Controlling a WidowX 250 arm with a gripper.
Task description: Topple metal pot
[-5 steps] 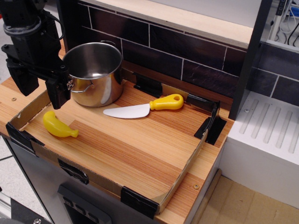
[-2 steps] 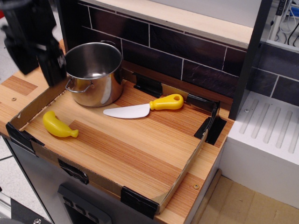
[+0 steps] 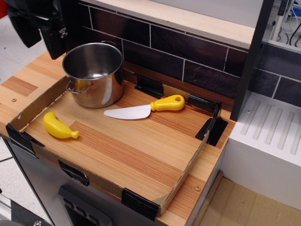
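1. One gripper, black, sits at the top-left corner, partly cut off by the frame edge; two dark fingers hang down apart with nothing between them, so it reads as spread and empty.
2. Change: a second ago the claw was low at the pot's 9 o'clock side, right by the wire handle; now it has lifted up and back toward 11 o'clock, clear of the rim.
3. Metal pot stands upright, mouth up, in the tray's back-left corner; it looks nudged only slightly, not tipped. Handle loop faces 8 o'clock.
4. Meaning: topple not done. The retreat looks like a reset or re-approach, judged from the pot standing.
5. Next likely needs a push high on the wall or a hook under the rim; a low push would probably just slide it.
6. Toy knife, yellow handle, lies at the pot's 4 o'clock, near but apart; could be hit if the pot falls that way.
7. Banana lies at the pot's 7 o'clock, apart.
8. Cardboard-edged wooden tray holds all three; dark tile wall behind.
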